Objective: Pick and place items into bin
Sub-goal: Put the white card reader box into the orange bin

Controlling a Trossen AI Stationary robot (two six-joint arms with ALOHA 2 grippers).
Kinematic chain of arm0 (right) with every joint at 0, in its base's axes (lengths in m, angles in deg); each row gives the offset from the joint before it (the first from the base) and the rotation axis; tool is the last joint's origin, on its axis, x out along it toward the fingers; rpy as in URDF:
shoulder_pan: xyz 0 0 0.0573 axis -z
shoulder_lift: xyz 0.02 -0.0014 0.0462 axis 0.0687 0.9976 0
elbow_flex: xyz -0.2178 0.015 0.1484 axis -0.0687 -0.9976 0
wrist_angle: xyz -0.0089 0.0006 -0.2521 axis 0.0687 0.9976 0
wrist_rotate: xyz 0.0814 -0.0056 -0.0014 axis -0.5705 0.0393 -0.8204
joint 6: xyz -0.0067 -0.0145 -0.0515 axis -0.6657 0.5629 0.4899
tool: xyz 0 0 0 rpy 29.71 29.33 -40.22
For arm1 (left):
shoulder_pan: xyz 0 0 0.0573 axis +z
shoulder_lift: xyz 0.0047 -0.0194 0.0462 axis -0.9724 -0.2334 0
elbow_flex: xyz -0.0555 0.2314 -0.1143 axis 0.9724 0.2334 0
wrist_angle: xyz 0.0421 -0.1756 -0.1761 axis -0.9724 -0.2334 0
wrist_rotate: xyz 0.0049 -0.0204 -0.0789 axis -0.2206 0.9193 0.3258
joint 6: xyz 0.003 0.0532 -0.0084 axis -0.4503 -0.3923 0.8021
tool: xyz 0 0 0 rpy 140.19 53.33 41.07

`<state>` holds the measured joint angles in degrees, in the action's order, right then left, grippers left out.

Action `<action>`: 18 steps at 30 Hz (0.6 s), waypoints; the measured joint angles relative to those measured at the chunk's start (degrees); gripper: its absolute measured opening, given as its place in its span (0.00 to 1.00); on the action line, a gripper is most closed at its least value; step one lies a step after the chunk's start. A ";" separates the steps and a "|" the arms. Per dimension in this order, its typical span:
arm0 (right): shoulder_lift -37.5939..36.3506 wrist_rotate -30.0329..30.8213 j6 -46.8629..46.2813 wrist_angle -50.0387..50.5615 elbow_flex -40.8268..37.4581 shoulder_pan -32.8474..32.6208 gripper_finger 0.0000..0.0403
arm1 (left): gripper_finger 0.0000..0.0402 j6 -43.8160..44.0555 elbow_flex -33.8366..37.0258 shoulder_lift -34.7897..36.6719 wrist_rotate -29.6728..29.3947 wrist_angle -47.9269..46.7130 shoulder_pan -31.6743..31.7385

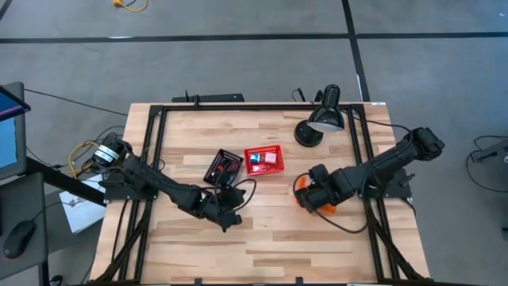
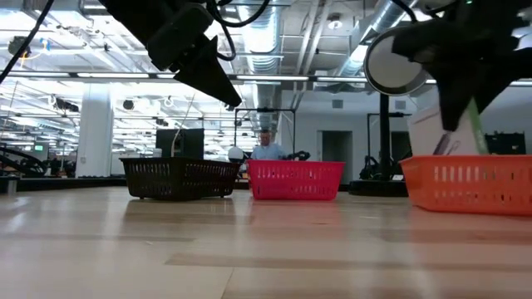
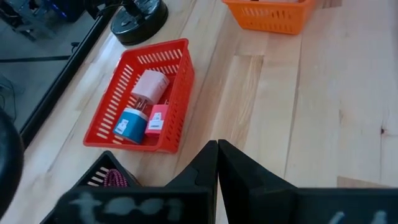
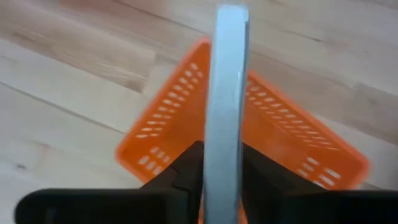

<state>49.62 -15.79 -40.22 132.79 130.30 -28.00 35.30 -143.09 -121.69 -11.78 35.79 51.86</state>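
The white and green box is up in the air, edge-on, pinched between the right gripper's [image 4: 221, 177] dark fingers directly above the orange bin [image 4: 286, 146] — in the low view the box [image 2: 432, 131] hangs over that bin [image 2: 470, 183] at the right of the counter [image 1: 270, 238]. Over in the red bin [image 3: 121, 81], near the counter's middle, three items already lie: a pink block [image 3: 149, 88], a blue cube [image 3: 129, 124] and a small red-pink piece [image 3: 157, 119], all packed close together. Just beside it sits the black bin [image 1: 223, 167], with a maroon cord [image 3: 114, 179] showing at its edge in the left wrist view. The left gripper [image 3: 217, 158] hovers above the bare wood near those two bins, fingers pressed together with nothing between them. A black desk lamp [image 1: 321, 119] stands at the far side of the counter — and beyond it, in the room, a person [image 2: 268, 148] sits in the distance.
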 joint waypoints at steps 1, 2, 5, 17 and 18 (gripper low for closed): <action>0.00 -0.02 0.18 -0.88 0.00 0.29 0.22 | 0.00 0.00 0.00 0.00 0.24 0.01 0.00; 0.00 -0.02 0.21 -1.72 0.00 0.59 0.24 | 0.00 0.00 0.00 0.00 0.68 0.02 0.00; 0.00 0.09 0.18 -2.71 0.00 1.16 0.29 | 0.00 -0.01 0.00 0.00 1.19 0.00 0.00; -1.69 -2.03 -5.05 4.21 0.00 -1.63 0.41 | 0.00 0.91 0.00 0.00 1.40 -2.48 0.00; -2.06 -2.20 -6.45 5.59 0.00 -2.32 0.41 | 0.00 1.08 0.02 0.00 1.43 -2.48 0.00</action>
<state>47.56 -17.99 -46.66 138.37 130.30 -30.32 36.38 -143.07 -121.69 -10.36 33.31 51.86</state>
